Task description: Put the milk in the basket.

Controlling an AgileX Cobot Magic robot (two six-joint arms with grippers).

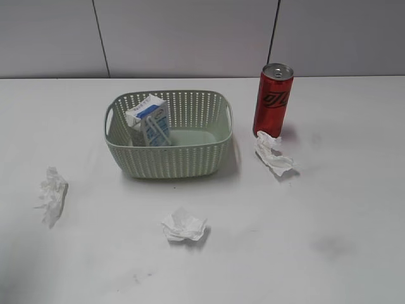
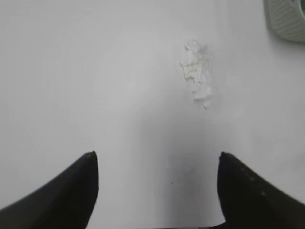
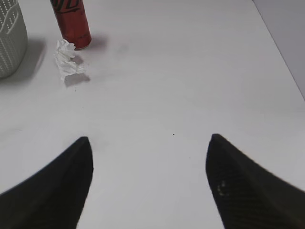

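Observation:
The milk (image 1: 149, 120), a small white carton with blue print and a straw on its side, stands tilted inside the pale green basket (image 1: 169, 158) at its left end. A corner of the basket also shows in the left wrist view (image 2: 288, 21) and in the right wrist view (image 3: 9, 43). My left gripper (image 2: 156, 155) is open and empty above bare table, well away from the basket. My right gripper (image 3: 148, 138) is open and empty above bare table, to the right of the can. Neither arm shows in the exterior view.
A red can (image 1: 272, 101) stands right of the basket, also in the right wrist view (image 3: 71, 21). Crumpled tissues lie by the can (image 1: 273, 154), in front of the basket (image 1: 183, 227) and at the left (image 1: 52, 194). The table's right edge (image 3: 281, 52) shows.

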